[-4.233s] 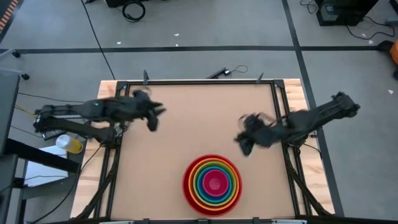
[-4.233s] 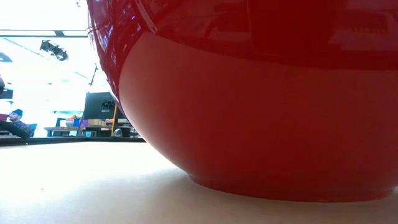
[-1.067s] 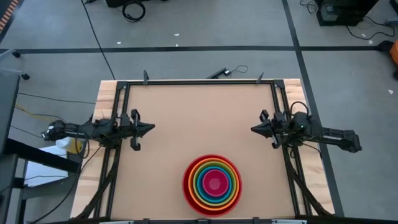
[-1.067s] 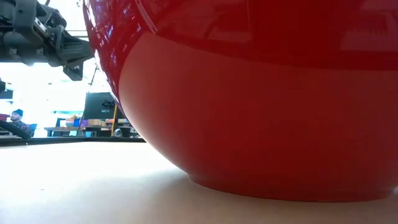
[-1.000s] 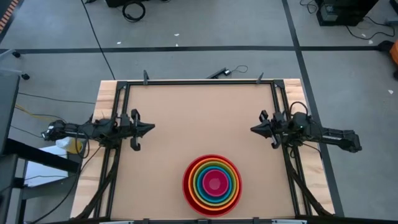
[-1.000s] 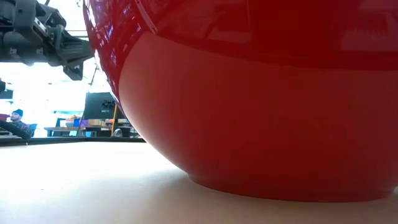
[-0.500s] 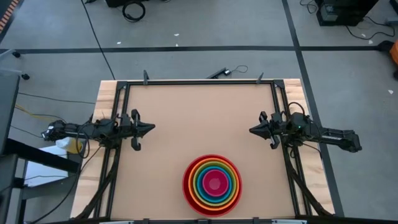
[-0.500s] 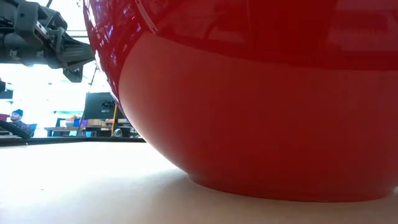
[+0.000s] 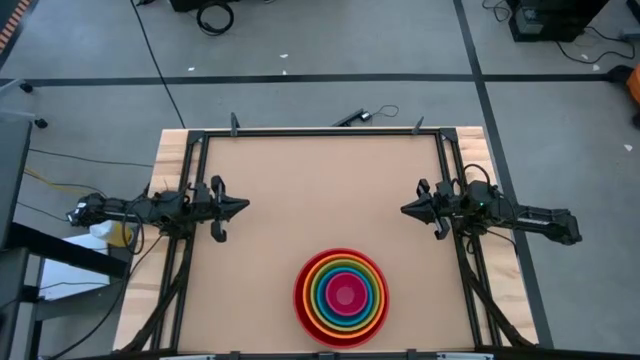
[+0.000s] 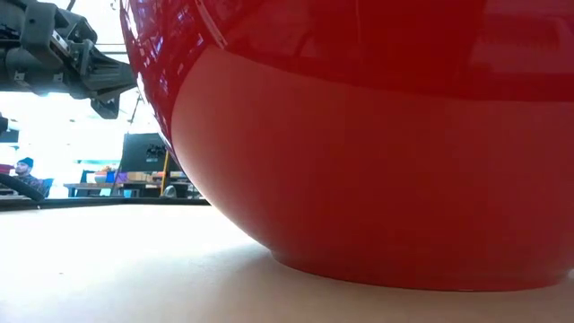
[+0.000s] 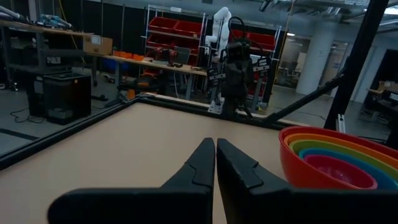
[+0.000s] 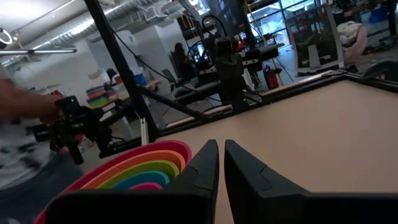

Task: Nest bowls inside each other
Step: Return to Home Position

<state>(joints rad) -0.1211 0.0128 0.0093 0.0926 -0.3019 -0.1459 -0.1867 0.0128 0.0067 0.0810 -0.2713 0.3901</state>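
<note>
Five bowls sit nested near the table's near edge, right of the middle. The red bowl [image 9: 303, 300] is outermost and rests on its base [image 10: 413, 274]. Inside it sit the orange, green and blue bowls, with the pink bowl [image 9: 345, 296] in the middle. The stack also shows in the left wrist view [image 11: 336, 158] and the right wrist view [image 12: 137, 167]. My left gripper [image 9: 245, 205] is level at the table's left edge, shut, holding nothing [image 11: 215, 146]. My right gripper [image 9: 403, 209] faces it from the right edge, shut, holding nothing [image 12: 221, 146].
A black frame [image 9: 320, 131] rims the tan table top. A yellow-and-white thing [image 9: 110, 232] lies off the table's left side. A person [image 10: 22, 170] sits far off in the room behind. The table's far half is bare board [image 9: 320, 180].
</note>
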